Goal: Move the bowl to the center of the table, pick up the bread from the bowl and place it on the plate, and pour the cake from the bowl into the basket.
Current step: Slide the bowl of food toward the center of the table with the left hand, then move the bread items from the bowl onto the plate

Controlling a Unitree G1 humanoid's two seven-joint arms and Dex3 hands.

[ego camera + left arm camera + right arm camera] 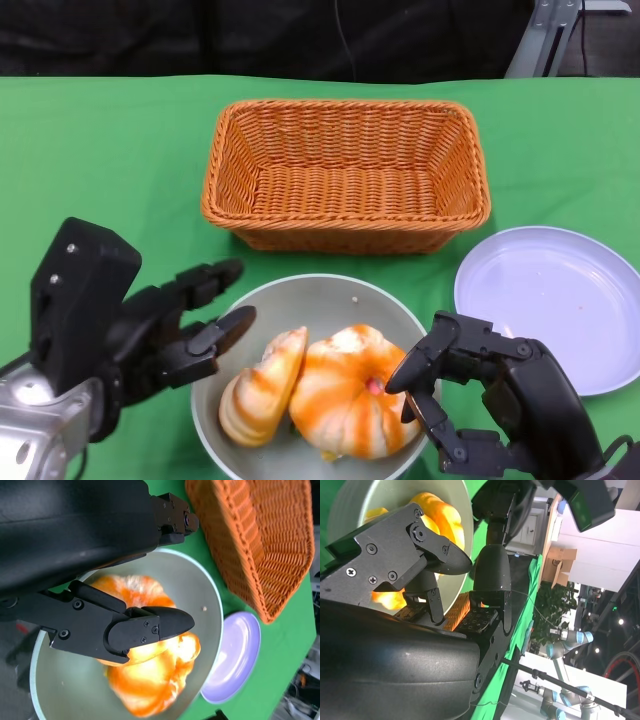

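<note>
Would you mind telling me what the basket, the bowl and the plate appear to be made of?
The basket looks like woven wicker or rattan, orange-brown, with a visible weave. The bowl seems smooth matte plastic or coated metal, grey-green. The plate looks like glossy pale lilac plastic or ceramic, faintly reflective.

Robotics lab or demo hall, not a home. Table point(90, 140) covered in bright green cloth like a staged test bench, dark backdrop behind it, grey metal stand leg point(545, 35) at the far corner. Right wrist view looks past the table edge: white walls, a light-coloured industrial robot arm with blue joints point(565, 642), another like it lower down point(560, 700), stacked cardboard boxes point(557, 562), potted plant point(545, 610), ceiling spot lights
</note>
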